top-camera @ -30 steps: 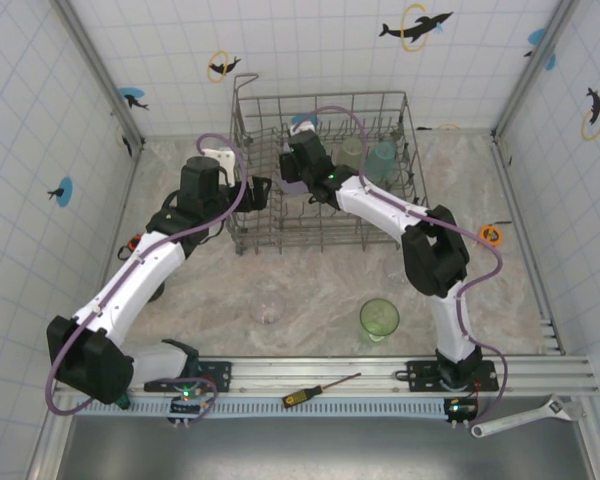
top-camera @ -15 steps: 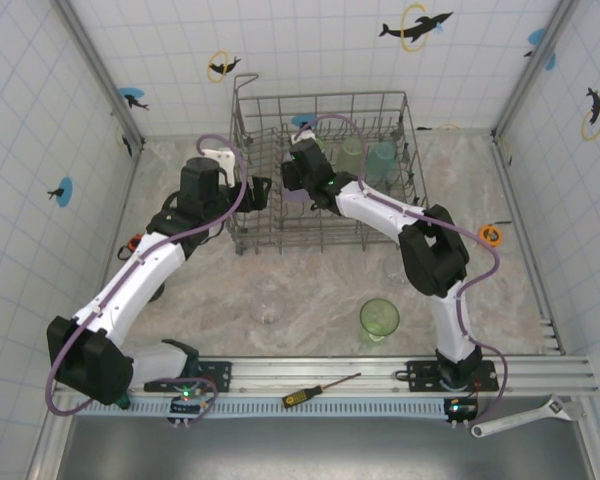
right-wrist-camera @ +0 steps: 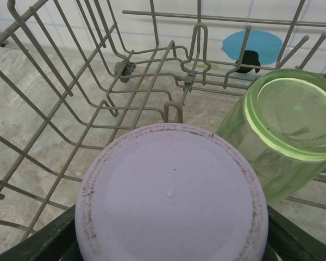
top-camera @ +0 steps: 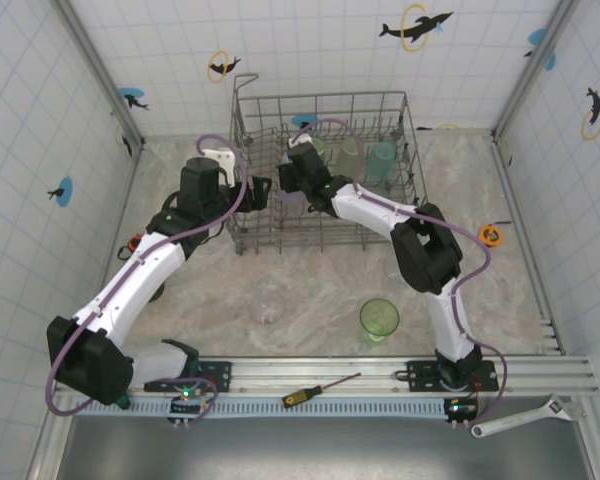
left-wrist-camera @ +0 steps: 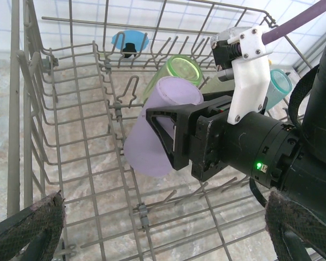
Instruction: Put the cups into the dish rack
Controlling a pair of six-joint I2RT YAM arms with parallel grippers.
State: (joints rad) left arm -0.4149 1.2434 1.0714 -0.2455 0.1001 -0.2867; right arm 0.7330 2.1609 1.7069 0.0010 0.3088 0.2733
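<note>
Right gripper is clamped on the lavender cup, tilted, inside the dish rack at its far left, just beside a leaning green cup; left gripper is spread wide and empty over the rack's left part. Risk: released off the tines, the cup tips or knocks the green one; jaws could snag wires backing out.

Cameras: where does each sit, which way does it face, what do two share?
Top external: overhead behind the bases, facing down on rack; left arm, right arm.
Left wrist: beside the rack, facing in; open left gripper.
Right wrist: inside the rack, behind lavender cup; right gripper holds it.
Shared: both wrist views show that cup, plus green cup.
</note>
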